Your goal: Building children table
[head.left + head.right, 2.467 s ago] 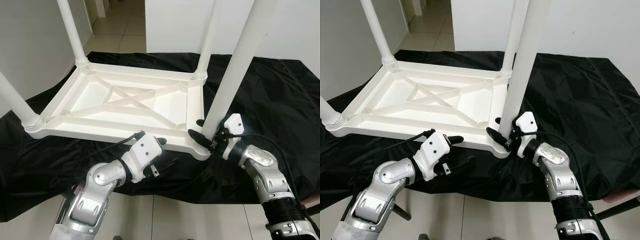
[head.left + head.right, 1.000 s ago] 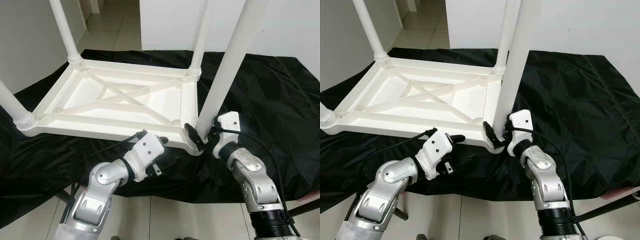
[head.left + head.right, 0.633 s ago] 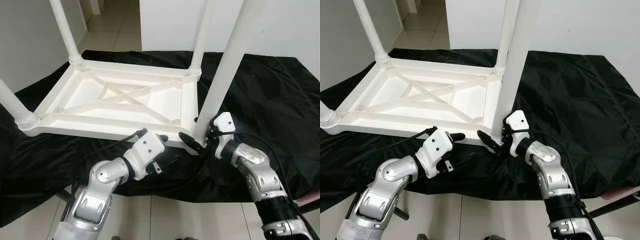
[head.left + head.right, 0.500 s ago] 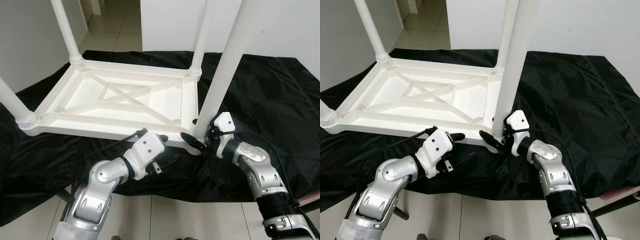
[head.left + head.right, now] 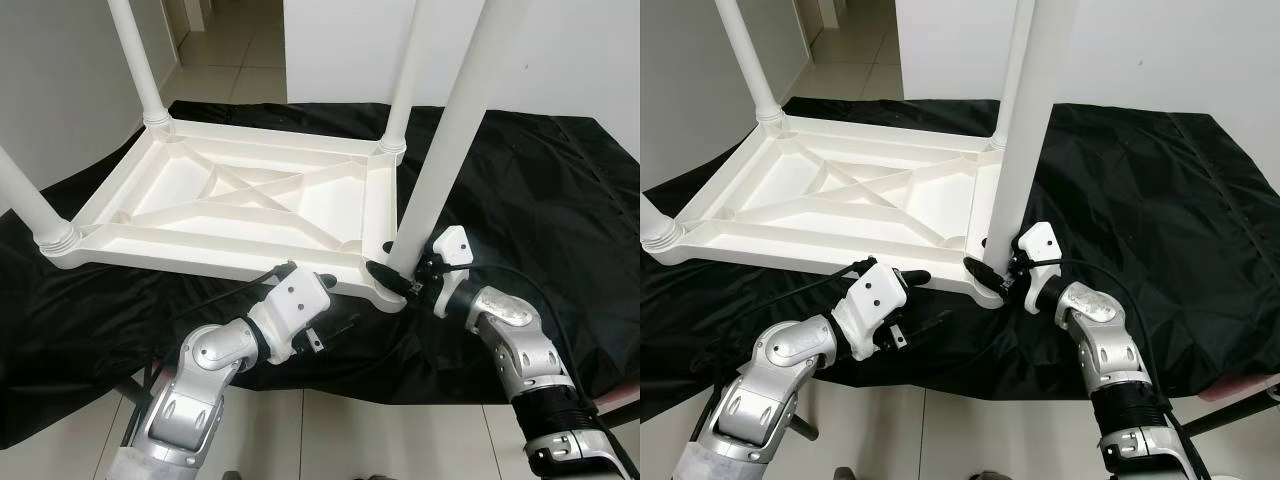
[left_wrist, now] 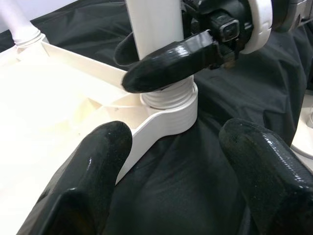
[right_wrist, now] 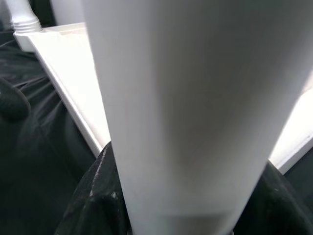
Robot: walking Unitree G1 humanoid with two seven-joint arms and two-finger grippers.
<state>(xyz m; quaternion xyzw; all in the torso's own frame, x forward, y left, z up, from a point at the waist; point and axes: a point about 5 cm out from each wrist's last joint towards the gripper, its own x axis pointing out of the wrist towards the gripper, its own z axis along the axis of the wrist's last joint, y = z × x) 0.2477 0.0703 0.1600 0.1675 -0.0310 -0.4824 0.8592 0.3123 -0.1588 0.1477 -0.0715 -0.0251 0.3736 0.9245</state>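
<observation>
Your left end effector (image 5: 322, 318) hovers with fingers spread by the near rim of the upside-down white plastic children's table (image 5: 240, 205) on the black cloth (image 5: 540, 190). Your right end effector (image 5: 400, 272) clamps the near-right white leg (image 5: 452, 125) at its socket.

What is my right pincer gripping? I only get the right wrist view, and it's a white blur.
Observer: The right pincer clasps the near-right table leg just above its base.
Operator: Is the base in its socket?
Observer: It stands in the corner socket of the upturned tabletop, with its ribbed collar showing.
Operator: And my left pincer?
Observer: The left pincer is open beside that corner, holding nothing.
</observation>
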